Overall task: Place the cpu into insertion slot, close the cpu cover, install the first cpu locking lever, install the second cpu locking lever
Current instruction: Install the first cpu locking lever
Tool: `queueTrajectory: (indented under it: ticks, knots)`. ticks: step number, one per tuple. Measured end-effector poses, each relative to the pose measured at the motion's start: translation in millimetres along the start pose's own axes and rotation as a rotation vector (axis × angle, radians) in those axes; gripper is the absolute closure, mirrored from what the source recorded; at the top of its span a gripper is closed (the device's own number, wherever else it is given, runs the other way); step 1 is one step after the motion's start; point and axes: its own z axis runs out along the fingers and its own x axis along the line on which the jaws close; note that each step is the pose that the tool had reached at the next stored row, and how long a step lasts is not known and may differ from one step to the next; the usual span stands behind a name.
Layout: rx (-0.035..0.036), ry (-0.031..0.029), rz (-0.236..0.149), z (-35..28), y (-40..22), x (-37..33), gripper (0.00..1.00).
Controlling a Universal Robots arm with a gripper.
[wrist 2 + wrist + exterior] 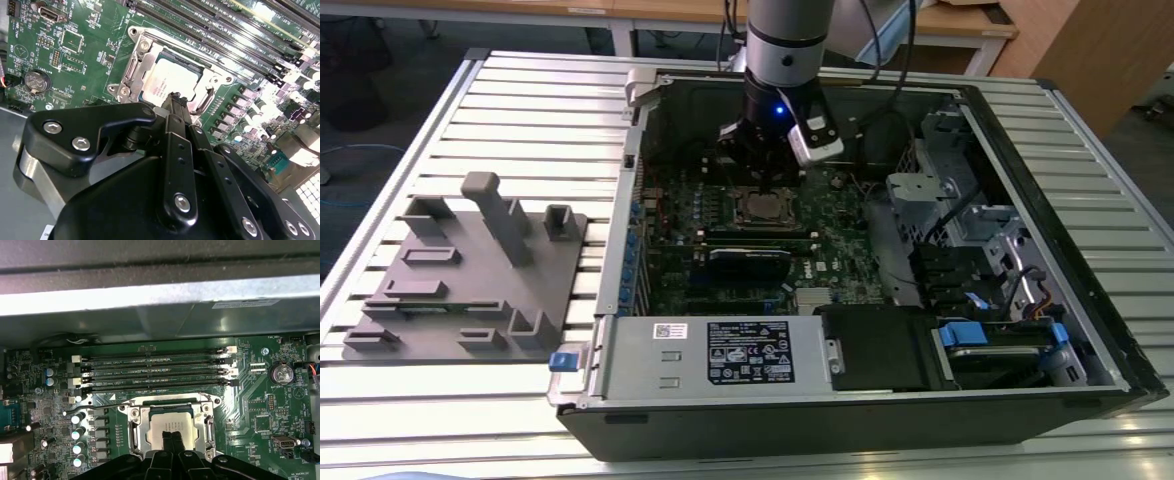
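right now the pincer is reaching down inside an open computer case. its two black fingers are pressing together, with nothing showing between them. directly under its tips the cpu is lying flat in the insertion slot. the tips are sitting over the chip's silver-grey top near one edge, and i cannot tell whether they are touching it. the cpu cover is lying down around the chip, its square window framing the metal top. whether any locking lever is latched cannot be made out.

around the pincer a green motherboard is spreading out. long black memory slots are running just beyond the socket, and a round coin battery is sitting off to one side. well away from the pincer, at the case's near end in the exterior view, a grey power supply is carrying a white-and-black label.

the case is resting on a pale slatted metal table. far from the pincer, toward the exterior view's left, a grey fixture plate with upright pegs is lying on the same table. behind the arm, wooden desks are standing over a dark floor.
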Motion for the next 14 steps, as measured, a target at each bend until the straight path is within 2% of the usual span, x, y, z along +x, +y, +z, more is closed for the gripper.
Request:
queueTrajectory:
  ticks: [6, 14]
  knots:
    - [0.0004, 0.0002, 0.000, -0.3, -0.1, 0.4, 0.90]
    - [0.0003, 0.0001, 0.000, -0.4, -1.0, 10.9, 0.90]
